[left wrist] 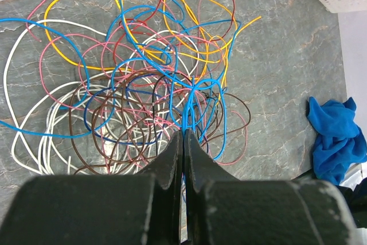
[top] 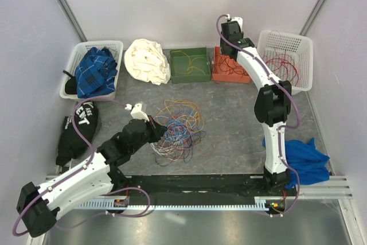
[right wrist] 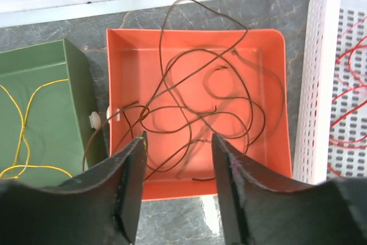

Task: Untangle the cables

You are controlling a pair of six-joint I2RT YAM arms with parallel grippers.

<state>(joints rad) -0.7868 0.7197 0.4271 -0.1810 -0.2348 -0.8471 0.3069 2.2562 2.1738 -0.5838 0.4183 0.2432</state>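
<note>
The cables [top: 179,127] lie in a loose multicoloured tangle mid-table, with blue, yellow, pink, brown and white loops [left wrist: 143,73] spread out in the left wrist view. My left gripper [top: 153,125] sits at the tangle's left edge. Its jaws [left wrist: 183,135] are pressed together, with a blue cable [left wrist: 191,104] running into the gap between them. My right gripper [top: 231,37] hovers over the orange bin [top: 229,73]. Its fingers stand apart [right wrist: 179,137] with nothing between them. A brown cable [right wrist: 195,101] lies coiled inside that bin [right wrist: 269,142].
A green bin [top: 189,64] holds a yellow cable [right wrist: 23,142]. The white basket [top: 285,58] at back right holds red cables. At back left are a white cloth [top: 148,61] and a basket with a plaid cloth [top: 94,70]. A black bag [top: 77,127] and a blue cloth [top: 304,159] lie nearer.
</note>
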